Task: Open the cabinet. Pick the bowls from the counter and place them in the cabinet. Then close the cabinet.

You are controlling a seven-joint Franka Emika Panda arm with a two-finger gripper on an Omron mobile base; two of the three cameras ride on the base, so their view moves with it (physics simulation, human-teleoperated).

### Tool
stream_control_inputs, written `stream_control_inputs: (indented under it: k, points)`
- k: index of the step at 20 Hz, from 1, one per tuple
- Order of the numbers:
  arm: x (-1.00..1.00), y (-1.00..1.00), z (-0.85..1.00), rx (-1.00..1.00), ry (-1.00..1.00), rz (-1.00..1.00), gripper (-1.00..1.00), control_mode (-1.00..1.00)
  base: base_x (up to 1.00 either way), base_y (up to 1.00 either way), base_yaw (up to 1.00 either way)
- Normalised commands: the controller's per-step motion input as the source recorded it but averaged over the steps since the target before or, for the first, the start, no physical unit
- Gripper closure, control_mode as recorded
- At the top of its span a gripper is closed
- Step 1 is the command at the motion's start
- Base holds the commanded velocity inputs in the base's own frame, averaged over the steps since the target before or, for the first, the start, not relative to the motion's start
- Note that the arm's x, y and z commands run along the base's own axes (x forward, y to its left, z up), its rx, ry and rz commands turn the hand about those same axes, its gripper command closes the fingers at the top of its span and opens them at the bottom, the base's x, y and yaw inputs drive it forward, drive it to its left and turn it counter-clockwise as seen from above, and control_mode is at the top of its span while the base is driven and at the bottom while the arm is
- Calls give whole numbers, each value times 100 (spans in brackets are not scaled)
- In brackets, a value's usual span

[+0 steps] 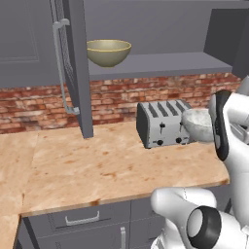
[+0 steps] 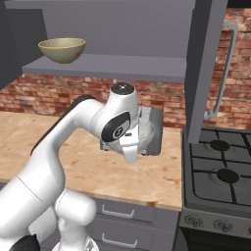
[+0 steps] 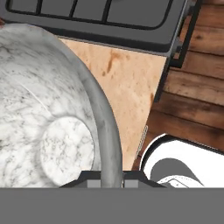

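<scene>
The cabinet's left door [image 1: 70,63] stands swung open, and the olive bowl [image 1: 109,51] sits on the cabinet shelf [image 1: 160,63]. Below, the toaster [image 1: 160,122] stands on the bench [image 1: 97,165]. Just right of it, the claw [image 3: 112,177] is pinched on the rim of the white marbled bowl [image 1: 198,124], held above the bench. The stove [image 2: 220,166] sits furthest right.
</scene>
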Motion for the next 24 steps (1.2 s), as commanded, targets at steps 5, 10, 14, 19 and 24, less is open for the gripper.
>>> stream_control_inputs:
  k: [5,10,14,19,24]
  points:
    - [-3,10,40,10,0,-10,100,-100,0,0,0]
    - [0,26,44,5,-3,-9,100,-100,0,0,0]
    - [-1,29,46,1,-3,-8,100,-100,0,0,0]
    - [0,25,41,0,-8,-8,100,-100,0,0,0]
    - [0,17,38,0,-14,-8,100,-100,0,0,0]
